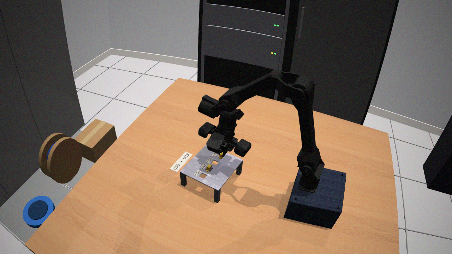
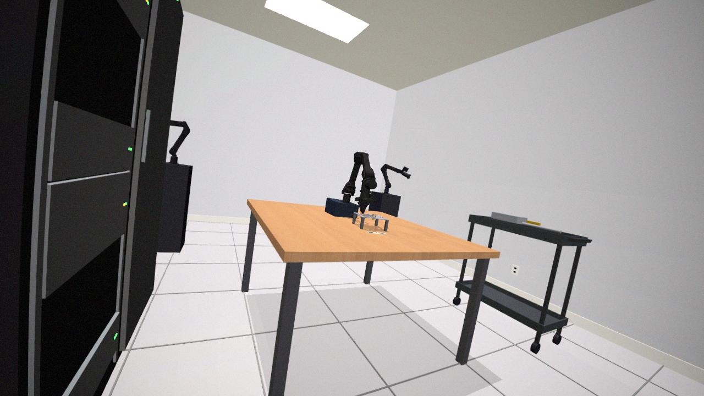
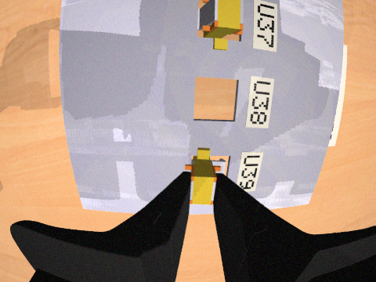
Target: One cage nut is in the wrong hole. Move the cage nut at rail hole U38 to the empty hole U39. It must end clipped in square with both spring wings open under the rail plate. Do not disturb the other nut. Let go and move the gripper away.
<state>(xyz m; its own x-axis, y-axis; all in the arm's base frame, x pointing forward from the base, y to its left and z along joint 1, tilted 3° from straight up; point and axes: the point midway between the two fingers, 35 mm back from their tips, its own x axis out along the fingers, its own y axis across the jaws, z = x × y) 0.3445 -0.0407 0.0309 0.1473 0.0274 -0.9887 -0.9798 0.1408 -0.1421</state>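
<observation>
Labels run down the plate in black print on cream: U36, U37, U38 and U39 in the top view, the last partly covered there but readable in the wrist view. A larger strip on the worktop, just beside the plate's left edge in the top view, reads "U38 + U39". No brand can be made out on the arm.

The jaws are pinching a yellow nut at the U39 hole — one dark finger on either side of it. In the wrist view the nut covers much of that hole, with a slice of the opening showing on its right. Whether it sits square, and how its wings stand under the plate, cannot be told.

The U38 hole is open, wood showing through. Beyond it, at U37, stands the other nut, apart from the jaws. The U36 hole is open too — its label lies just beside it, toward the left.
</observation>
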